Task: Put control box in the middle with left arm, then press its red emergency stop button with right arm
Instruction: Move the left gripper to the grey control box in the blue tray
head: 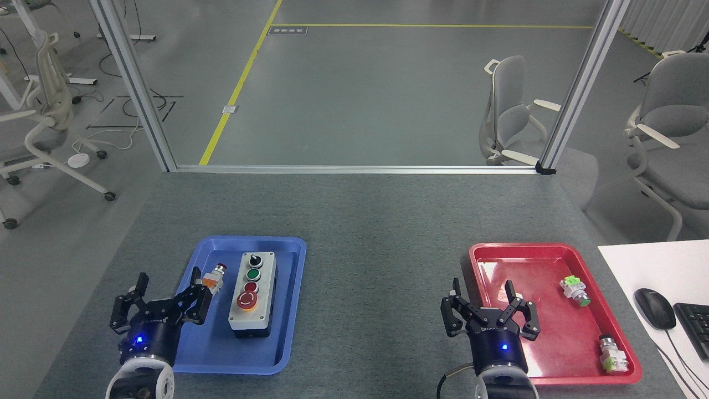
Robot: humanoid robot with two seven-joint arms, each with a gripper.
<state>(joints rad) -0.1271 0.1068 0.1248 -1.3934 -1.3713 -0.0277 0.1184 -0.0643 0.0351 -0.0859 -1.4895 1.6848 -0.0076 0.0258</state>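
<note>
From the head, the left claw point(169, 291) hangs low over the near left corner of the blue tray point(288, 310), its jaws spread wide and gripping nothing. One fingertip sits out past the tray's left edge, the other reaches in over the tray floor. Just ahead and right of that inner fingertip lies a loose push-button point(213, 277) with an orange-white body; whether the fingertip touches it I cannot tell. The box point(253, 293) lies further right of the left claw, inside the same tray, lengthwise away from the robot, with a black knob point(253, 259) at its far end, then a green button point(253, 274), a small red button point(251, 287) and the stop button point(246, 300) nearest the robot. The middle point(376, 266) of the bench, bare grey felt, lies between the two claws. The right claw point(483, 305) hovers over the near left edge of the red tray point(532, 252), jaws also wide apart and empty, touching nothing. Right and ahead of it in the red tray lies a green-capped button point(575, 291); another button point(612, 354) lies near that tray's near right corner. Beyond the bench's right edge a white desk point(626, 266) carries a mouse point(654, 308) and a keyboard point(695, 327).
</note>
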